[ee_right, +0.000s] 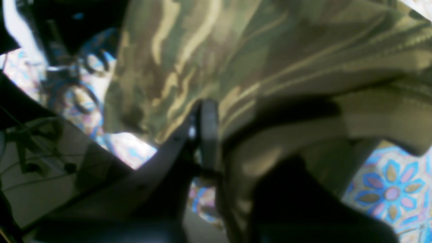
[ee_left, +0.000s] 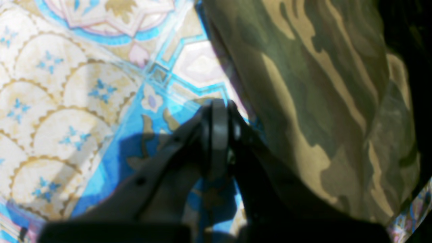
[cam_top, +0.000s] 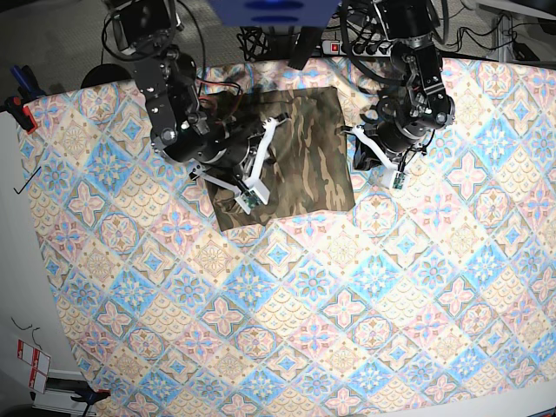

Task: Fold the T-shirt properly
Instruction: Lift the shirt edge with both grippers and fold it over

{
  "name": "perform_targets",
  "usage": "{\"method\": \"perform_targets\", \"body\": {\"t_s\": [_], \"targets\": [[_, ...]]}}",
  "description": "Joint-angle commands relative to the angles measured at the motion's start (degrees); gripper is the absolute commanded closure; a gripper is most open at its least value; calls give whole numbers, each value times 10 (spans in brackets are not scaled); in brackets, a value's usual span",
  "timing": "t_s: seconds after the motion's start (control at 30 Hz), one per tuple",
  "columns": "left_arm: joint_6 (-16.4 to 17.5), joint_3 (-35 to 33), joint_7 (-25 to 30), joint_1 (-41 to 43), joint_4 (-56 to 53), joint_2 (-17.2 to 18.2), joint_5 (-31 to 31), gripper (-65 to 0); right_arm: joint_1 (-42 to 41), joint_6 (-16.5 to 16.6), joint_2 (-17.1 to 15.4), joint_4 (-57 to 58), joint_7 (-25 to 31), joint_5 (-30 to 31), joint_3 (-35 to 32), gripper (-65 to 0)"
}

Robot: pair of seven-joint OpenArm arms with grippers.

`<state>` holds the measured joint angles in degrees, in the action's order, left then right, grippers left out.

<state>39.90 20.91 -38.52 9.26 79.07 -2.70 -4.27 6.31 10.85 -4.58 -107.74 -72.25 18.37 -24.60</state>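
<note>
We see the T-shirt (cam_top: 295, 156) lying folded into a rough rectangle at approx. 12 o'clock on the patterned tablecloth (cam_top: 347, 304). L gripper (ee_left: 219, 108): jaws fully closed, nothing held, tips over the cloth just beside the shirt's edge. R gripper (ee_right: 206, 111): jaws near-closed, camo fabric bunched against them; we cannot tell whether fabric is pinched.

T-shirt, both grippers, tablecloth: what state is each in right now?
T-shirt: folded into a rough rectangle, lying on the cloth.
Left gripper: shut, beside the shirt's edge, nothing visibly clamped.
Right gripper: shut, camouflage fabric against it; whether it pinches cloth is unclear.
Tablecloth: spread flat.
</note>
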Motion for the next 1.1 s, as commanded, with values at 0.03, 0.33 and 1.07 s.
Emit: {"method": "perform_targets", "body": {"t_s": [0.03, 0.33, 1.07], "targets": [[1, -2, -7, -1, 4, 1, 6, 0, -9, 4, 10, -12, 9, 8, 0, 0], [1, -3, -7, -2, 4, -2, 7, 0, -10, 4, 42, -12, -23, 8, 1, 0], [1, -38, -7, -9, 4, -16, 7, 0, -57, 69, 31, 4, -23, 118, 4, 0]]}}
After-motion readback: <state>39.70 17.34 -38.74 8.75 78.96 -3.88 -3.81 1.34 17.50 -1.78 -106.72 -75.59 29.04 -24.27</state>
